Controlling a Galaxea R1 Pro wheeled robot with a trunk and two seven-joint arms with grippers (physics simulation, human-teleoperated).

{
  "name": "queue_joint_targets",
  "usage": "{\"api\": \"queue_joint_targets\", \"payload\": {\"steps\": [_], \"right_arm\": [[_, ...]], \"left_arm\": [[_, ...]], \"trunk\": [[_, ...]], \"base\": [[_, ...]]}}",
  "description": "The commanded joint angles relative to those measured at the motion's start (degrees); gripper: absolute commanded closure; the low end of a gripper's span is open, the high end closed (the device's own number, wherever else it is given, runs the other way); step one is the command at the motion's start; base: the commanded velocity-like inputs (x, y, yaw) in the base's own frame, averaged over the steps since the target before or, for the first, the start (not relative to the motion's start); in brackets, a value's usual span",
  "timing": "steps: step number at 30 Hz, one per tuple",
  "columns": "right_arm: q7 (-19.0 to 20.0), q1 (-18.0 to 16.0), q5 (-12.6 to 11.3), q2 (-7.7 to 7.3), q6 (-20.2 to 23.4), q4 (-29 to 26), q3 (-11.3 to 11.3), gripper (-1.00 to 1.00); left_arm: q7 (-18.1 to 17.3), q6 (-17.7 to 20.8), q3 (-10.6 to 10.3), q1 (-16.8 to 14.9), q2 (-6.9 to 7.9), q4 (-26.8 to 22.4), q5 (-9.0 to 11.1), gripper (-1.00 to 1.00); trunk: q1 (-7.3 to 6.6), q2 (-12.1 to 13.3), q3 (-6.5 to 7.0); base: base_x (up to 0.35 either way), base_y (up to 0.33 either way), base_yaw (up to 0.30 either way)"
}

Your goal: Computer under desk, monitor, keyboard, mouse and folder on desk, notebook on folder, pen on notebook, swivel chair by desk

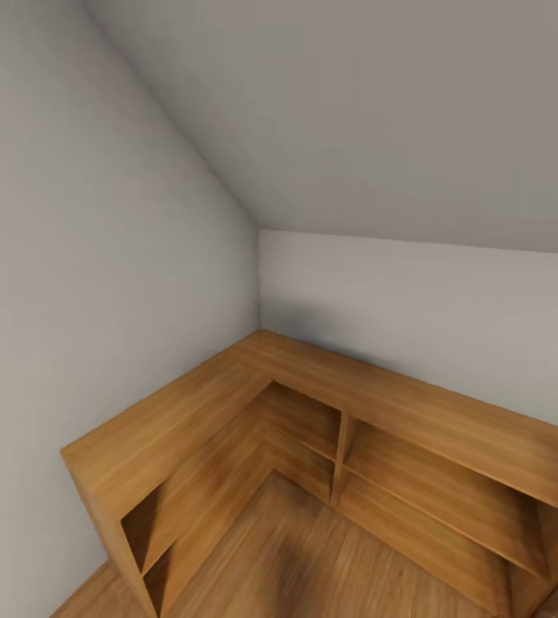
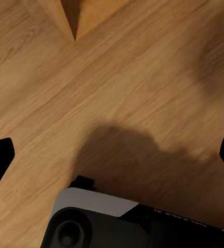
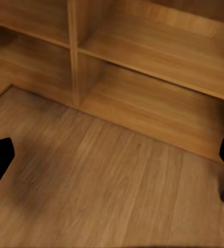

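1. Wood is all around: a low corner shelf unit (image 1: 330, 429) of warm brown boards sits where two pale grey walls (image 1: 99, 257) meet under a sloped ceiling (image 1: 382, 112).
2. None of the desk things can be seen near this shelf unit, so I cannot tell where the folder, notebook or pen are, or which way they point.
3. My guess is the folder will be thin, light and bendy, so it is best pinched by one long edge. The pen should be tiny and may roll away.
4. Left claw (image 2: 112, 155) is spread wide over the wood floor (image 2: 117, 77) beside the shelf unit, with nothing in it.
5. Right claw (image 3: 112, 160) is spread wide too, pointing at the open cubbies low in the shelf unit, and holds nothing.
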Motion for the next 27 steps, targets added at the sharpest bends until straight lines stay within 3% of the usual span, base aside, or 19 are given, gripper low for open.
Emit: {"api": "queue_joint_targets", "payload": {"steps": [1,11,27], "right_arm": [[-0.34,-0.07,-0.21,0.04,-0.09,0.08,0.48,-1.00],[-0.34,-0.07,-0.21,0.04,-0.09,0.11,0.46,-1.00],[-0.34,-0.07,-0.21,0.04,-0.09,0.17,0.51,-1.00]], "left_arm": [[0.36,-0.26,-0.49,-0.06,0.04,-0.08,0.40,-1.00],[0.43,-0.25,-0.36,-0.06,0.05,-0.08,0.41,-1.00],[0.45,-0.25,-0.11,-0.06,0.06,-0.08,0.48,-1.00]], "trunk": [[0.03,-0.10,-0.09],[0.03,-0.10,0.16],[0.03,-0.10,0.57]], "base": [[0.008,0.007,-0.289],[0.047,0.025,-0.289],[0.295,0.140,-0.289]]}}
